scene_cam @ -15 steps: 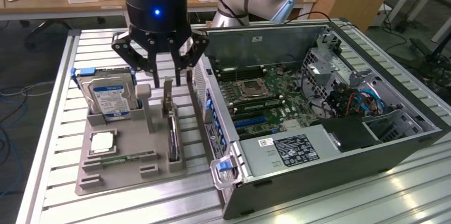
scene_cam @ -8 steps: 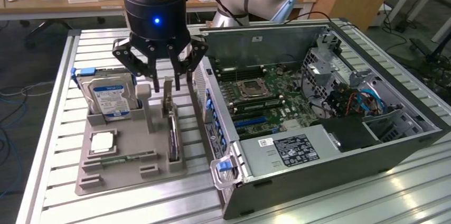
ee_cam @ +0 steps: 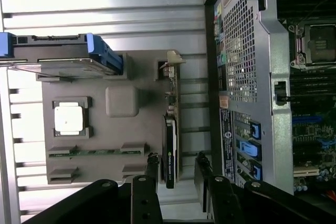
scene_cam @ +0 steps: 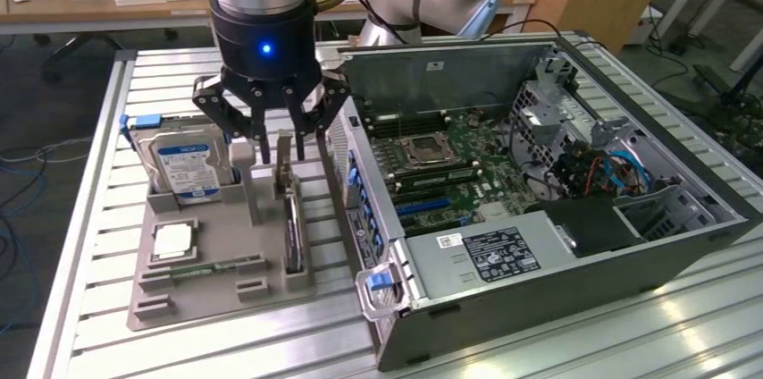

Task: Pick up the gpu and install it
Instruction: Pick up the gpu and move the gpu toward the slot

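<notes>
Claw (scene_cam: 284, 154) spread wide, empty, lined up over the gpu (scene_cam: 291, 227); card stands on edge in grey holder (scene_cam: 214, 285), leaving both faces grippable.

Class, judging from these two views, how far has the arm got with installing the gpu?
Done: the open gripper is lined up over the gpu, fingers either side. In hand: nothing; the card stands in the grey tray. Left: lifting it and seating it in the open computer case.
</notes>
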Tool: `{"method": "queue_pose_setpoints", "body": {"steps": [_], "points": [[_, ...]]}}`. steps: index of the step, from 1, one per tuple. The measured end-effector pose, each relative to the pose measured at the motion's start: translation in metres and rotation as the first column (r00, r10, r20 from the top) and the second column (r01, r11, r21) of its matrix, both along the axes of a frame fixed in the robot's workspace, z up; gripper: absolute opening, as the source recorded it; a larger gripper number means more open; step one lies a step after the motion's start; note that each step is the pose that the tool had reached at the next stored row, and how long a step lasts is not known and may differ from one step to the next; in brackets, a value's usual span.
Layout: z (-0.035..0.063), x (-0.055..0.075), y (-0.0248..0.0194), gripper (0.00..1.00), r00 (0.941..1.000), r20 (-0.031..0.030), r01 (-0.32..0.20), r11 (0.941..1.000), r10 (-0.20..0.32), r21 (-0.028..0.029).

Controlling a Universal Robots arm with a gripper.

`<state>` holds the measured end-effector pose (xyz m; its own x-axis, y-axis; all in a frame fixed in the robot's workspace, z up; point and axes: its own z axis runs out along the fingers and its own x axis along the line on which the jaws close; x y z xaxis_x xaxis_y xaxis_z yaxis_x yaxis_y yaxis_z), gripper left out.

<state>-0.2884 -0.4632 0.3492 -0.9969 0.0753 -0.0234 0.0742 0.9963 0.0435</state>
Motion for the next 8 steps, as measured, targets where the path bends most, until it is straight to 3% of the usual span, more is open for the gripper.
{"method": "queue_pose_setpoints", "body": {"steps": [8], "points": [[-0.001,0.0,0.0,0.42,1.0,0.0001,0.0,1.0,0.0,0.0001]]}}
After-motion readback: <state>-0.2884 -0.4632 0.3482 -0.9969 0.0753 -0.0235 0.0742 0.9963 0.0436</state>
